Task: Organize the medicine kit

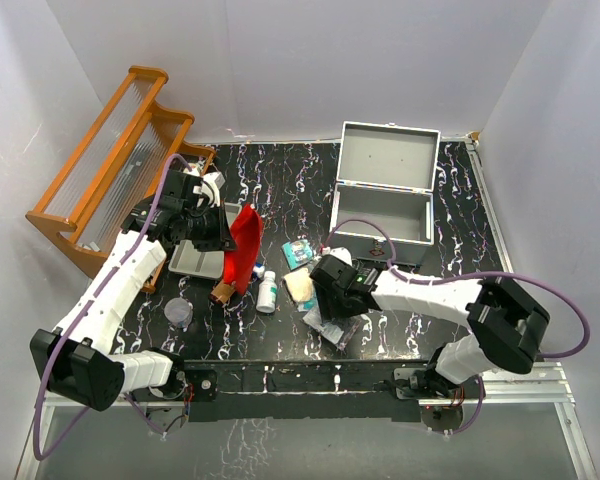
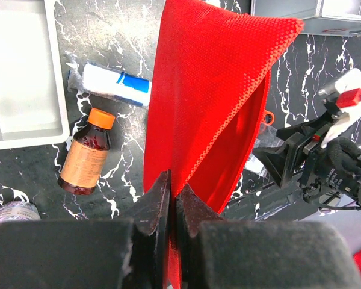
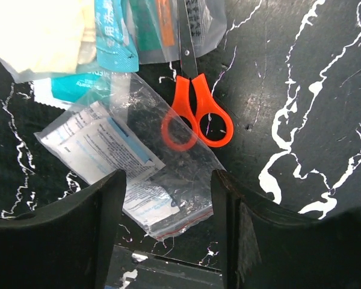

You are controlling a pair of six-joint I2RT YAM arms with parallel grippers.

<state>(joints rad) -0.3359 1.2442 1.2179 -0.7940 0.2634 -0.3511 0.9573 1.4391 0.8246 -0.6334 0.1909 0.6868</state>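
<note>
Left claw (image 2: 171, 201): clamped on red pouch (image 2: 210, 90). Right claw (image 3: 167, 183): open over plastic packet (image 3: 105, 150); likely next, grasp it for the case (image 1: 385, 212).

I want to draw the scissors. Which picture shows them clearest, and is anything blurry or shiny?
Right wrist: the scissors are sharp and best to copy; the bag glints a little; the right fingers up close are dark and soft. Left wrist: the pouch is crisp, the left fingers blurry. Top external: even light, but the scissors are too small to make out.
</note>
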